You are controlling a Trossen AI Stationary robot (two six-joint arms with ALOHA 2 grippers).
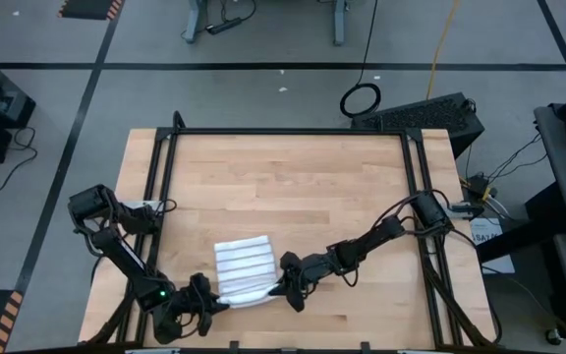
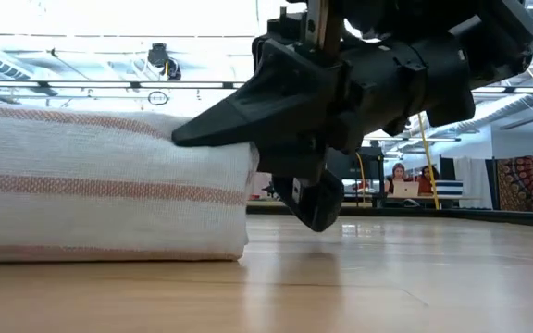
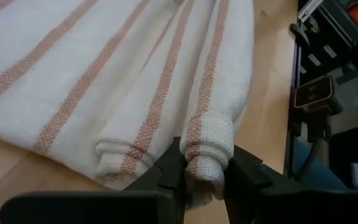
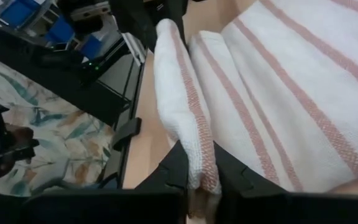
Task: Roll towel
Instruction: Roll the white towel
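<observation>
Striped towel (image 1: 244, 267) — near edge rolled

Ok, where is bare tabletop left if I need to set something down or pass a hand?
The far half of the light wooden table, between the black side rails and beyond the white striped cloth towel, is bare. A smaller patch lies near the right front corner. The near middle is crowded: left gripper and right gripper each pinch an end of the towel's rolled edge.
</observation>
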